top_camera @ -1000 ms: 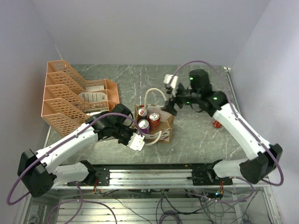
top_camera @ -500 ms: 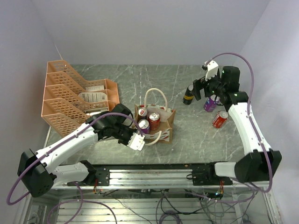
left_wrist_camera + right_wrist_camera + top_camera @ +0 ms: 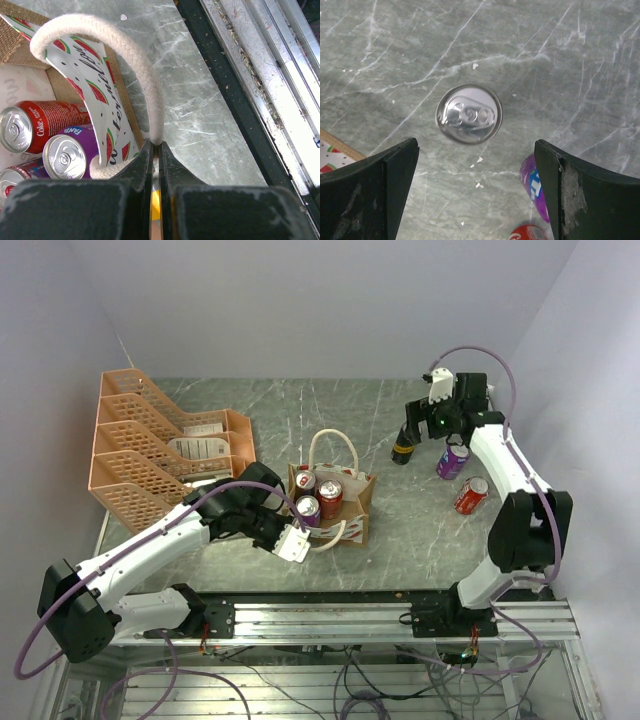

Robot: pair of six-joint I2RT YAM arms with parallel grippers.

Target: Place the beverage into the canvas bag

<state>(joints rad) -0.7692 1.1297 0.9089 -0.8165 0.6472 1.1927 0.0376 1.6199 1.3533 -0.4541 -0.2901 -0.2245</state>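
The left fingers (image 3: 146,162) sit close to the front edge of the counter (image 3: 420,530). They are pressed together on the near handle (image 3: 125,55) of the bag (image 3: 357,512), pinching the white rope just above the rim. The bag stands open at mid-counter, its watermelon panel bowed outward. Inside it stand a Coke can (image 3: 35,122), a Fanta can (image 3: 67,157) touching it, and a third can (image 3: 10,182) cut off by the frame edge. The far handle (image 3: 333,440) arcs upright behind them.

Off to the right, well apart from the bag, three drinks remain on the counter. A red can (image 3: 470,494) stands upright, and a purple can (image 3: 452,460) sits just beyond it. A black can (image 3: 403,448) stands upright farther back and to the left.

The right fingers (image 3: 395,175) are spread wide and hold nothing. They hover over the black can, whose silver lid (image 3: 469,114) shows between them from straight above.

An orange rack (image 3: 150,450) occupies the far left corner.
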